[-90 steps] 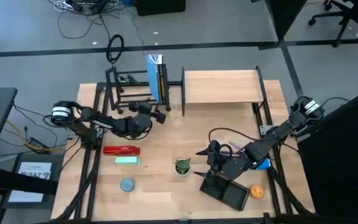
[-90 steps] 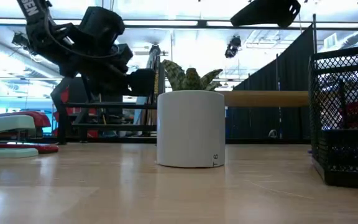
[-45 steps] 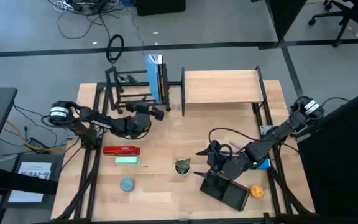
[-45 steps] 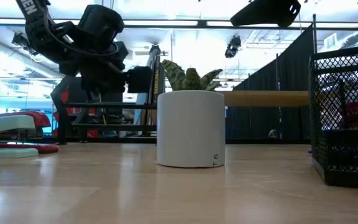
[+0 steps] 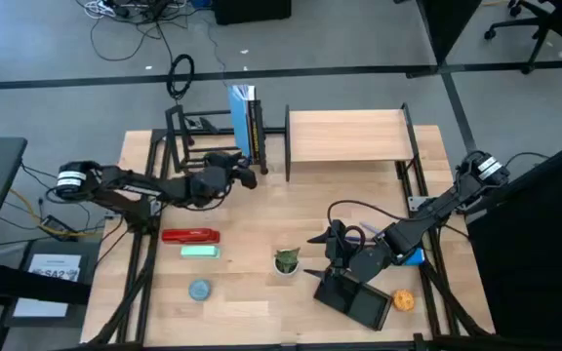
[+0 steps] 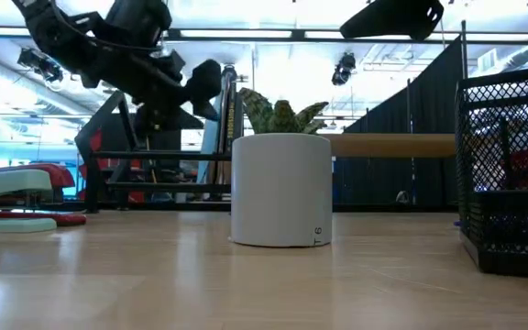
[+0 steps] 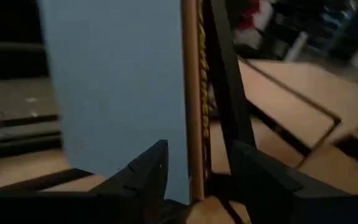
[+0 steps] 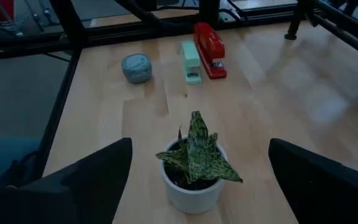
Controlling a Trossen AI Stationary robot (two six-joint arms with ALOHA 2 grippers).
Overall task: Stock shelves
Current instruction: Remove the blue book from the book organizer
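The left gripper [image 5: 250,176] reaches from the left edge of the table toward the black metal-tube rack [image 5: 213,136], its tips at the rack's right end. In the left wrist view its fingers [image 7: 148,171] stand partly open on either side of the lower edge of upright books [image 7: 194,93], with a pale blue book [image 7: 114,87] beside them; whether the fingers press the books cannot be told. Nearer the front edge than this gripper lie a red stapler [image 5: 190,235], a mint green stapler [image 5: 200,253] and a small round blue tin [image 5: 199,290]. To its right stands the light wood-board shelf [image 5: 345,136]. The right gripper [image 5: 322,252] hovers low near the front right, fingers [image 8: 82,177] spread wide and holding nothing, facing a small potted plant [image 5: 287,261] just beyond its tips. Beside it sits a black mesh organizer [image 5: 355,297], with an orange object [image 5: 404,301] further right.
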